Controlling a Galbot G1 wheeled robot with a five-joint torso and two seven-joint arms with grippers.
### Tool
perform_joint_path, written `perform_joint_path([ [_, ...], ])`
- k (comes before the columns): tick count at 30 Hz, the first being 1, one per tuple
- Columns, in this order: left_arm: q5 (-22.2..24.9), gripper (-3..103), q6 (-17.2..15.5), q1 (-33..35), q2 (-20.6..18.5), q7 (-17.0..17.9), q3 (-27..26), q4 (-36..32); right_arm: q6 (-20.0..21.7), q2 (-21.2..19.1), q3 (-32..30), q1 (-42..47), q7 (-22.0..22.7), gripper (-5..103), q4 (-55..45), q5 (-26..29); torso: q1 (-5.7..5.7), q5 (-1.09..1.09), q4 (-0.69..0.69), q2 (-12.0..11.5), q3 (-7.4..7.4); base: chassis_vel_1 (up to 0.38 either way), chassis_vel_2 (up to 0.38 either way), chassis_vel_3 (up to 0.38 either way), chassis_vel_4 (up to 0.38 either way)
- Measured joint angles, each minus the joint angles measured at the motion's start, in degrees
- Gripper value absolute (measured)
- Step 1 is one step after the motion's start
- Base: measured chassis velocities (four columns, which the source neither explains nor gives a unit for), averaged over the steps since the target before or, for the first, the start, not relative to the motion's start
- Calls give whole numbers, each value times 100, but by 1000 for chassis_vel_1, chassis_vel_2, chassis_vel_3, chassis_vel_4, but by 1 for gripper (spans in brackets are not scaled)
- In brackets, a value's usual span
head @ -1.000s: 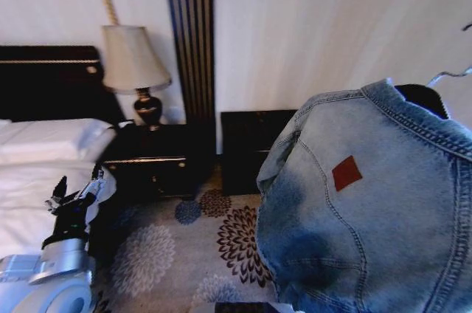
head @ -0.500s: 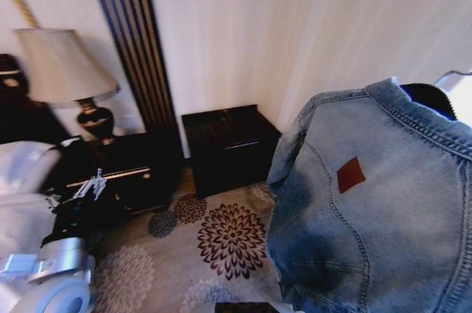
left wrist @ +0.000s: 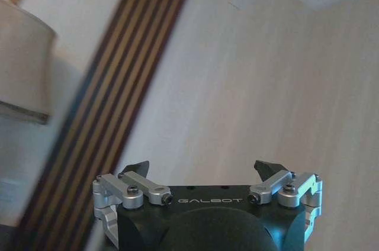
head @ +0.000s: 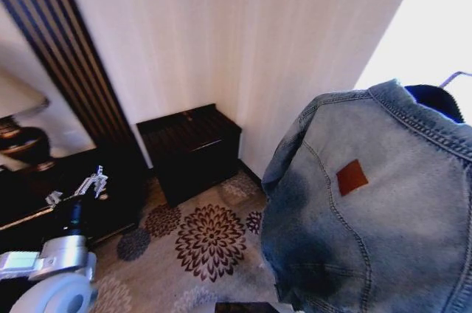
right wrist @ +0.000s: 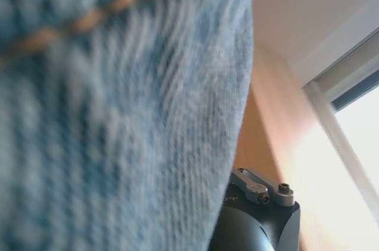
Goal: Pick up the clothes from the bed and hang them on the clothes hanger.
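A pale striped wall [head: 243, 40] fills the far side of the room, with a dark slatted panel [head: 66, 54] running down its left part. Bright light pours in at the far right.

A patterned carpet [head: 210, 243] with large dark flower shapes covers the floor.

A light blue denim jacket [head: 376, 210] takes up the near right of the head view, raised well above the carpet. Its back faces the camera, with a small brown patch [head: 352, 177] below the collar [head: 424, 125]. A thin hook of the hanger [head: 456, 77] pokes out above the collar at the far right edge. In the right wrist view the denim cloth hangs right up against the camera, and part of the right gripper [right wrist: 260, 187] peeks out beside it; it cannot be told whether that gripper is open or closed, nor what it holds.

A low black cabinet [head: 190, 147] stands against the wall at the centre, beside a dark nightstand [head: 66, 195] at the left. A lamp [head: 18, 121] with a pale shade and dark base sits at the far left edge.

The left arm [head: 51, 276] rests low at the near left. The left gripper [head: 77, 189] points toward the nightstand, its fingers [left wrist: 135, 170] spread wide apart with nothing between them.
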State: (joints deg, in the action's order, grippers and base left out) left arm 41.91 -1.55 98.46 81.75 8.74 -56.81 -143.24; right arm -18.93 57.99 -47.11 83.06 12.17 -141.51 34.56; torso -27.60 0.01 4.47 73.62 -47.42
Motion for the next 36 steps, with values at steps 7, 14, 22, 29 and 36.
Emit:
perform_joint_path([
  [7, -32, 100, 34, 71, 44, -27, -16, 0, -25, 53, 21, 27, -11, 15, -47, -10, 0, -1, -1, 0, 0, -121, -122, -120, -121],
  [14, -24, 100, 101, 137, 43, -65, -45, 0, -46, 147, 10, 139, -31, 15, -146, -89, 0, 0, 0, 0, 0, -120, -132, -114, -113],
  [22, 25, 100, 104, 138, -8, -66, -64, 0, -48, 231, -32, 227, -39, 15, -178, -109, 0, -1, 0, 0, 0, -124, -129, -137, -136],
  [29, 52, 100, 105, 102, -48, -74, -54, 0, -51, 305, -29, 277, -58, 15, -179, -168, 0, 0, 0, 0, 0, -122, -126, -116, -108],
  [36, 69, 100, 106, 39, -74, -76, -41, 0, -52, 306, -10, 275, -62, 15, -170, -184, 0, -2, 0, 0, 0, -131, -121, -126, -138],
])
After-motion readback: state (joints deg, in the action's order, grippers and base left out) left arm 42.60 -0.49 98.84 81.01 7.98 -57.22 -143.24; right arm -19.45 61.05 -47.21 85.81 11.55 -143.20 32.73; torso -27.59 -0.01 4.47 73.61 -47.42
